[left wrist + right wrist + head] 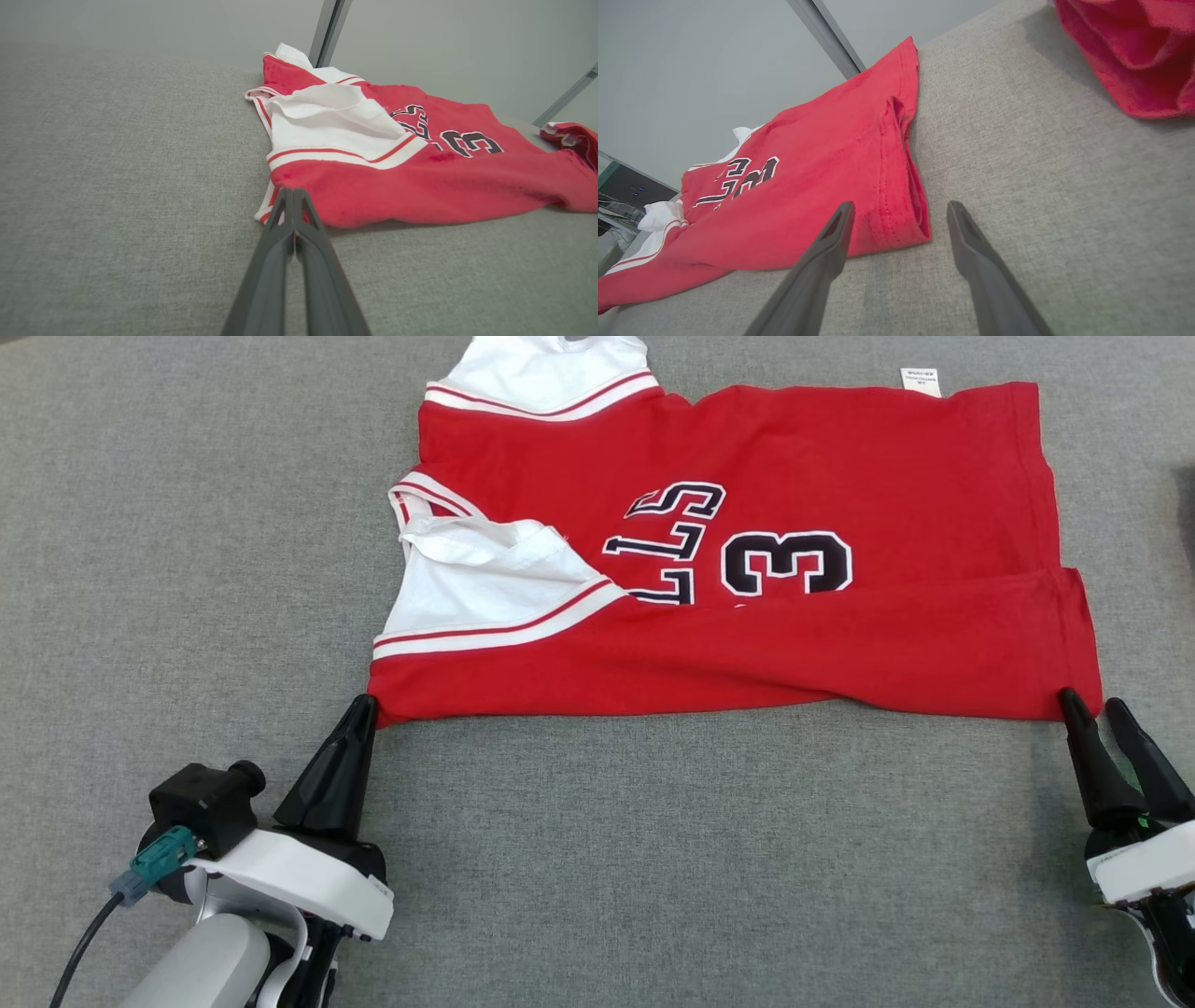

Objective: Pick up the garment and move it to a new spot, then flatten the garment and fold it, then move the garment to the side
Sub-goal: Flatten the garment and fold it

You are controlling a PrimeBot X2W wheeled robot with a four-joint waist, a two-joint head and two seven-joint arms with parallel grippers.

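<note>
The garment [747, 523], a red jersey with white trim and black lettering, lies spread on the grey tabletop [187, 523] with its near edge folded over. My left gripper [364, 702] is shut, its tips pinching the garment's near-left corner. In the left wrist view the gripper [293, 191] has its fingers pressed together at the corner of the garment [397, 186], beside the white trim. My right gripper [1090, 702] stands open at the near-right corner. In the right wrist view the gripper [901, 207] straddles the hemmed corner of the garment [822, 177].
Another red cloth [1134, 56] lies on the table to the right of the garment, also seen in the left wrist view as a bunched red cloth [574, 140]. A white tag [920, 381] sticks out at the garment's far edge. Bare grey tabletop lies to the left and in front.
</note>
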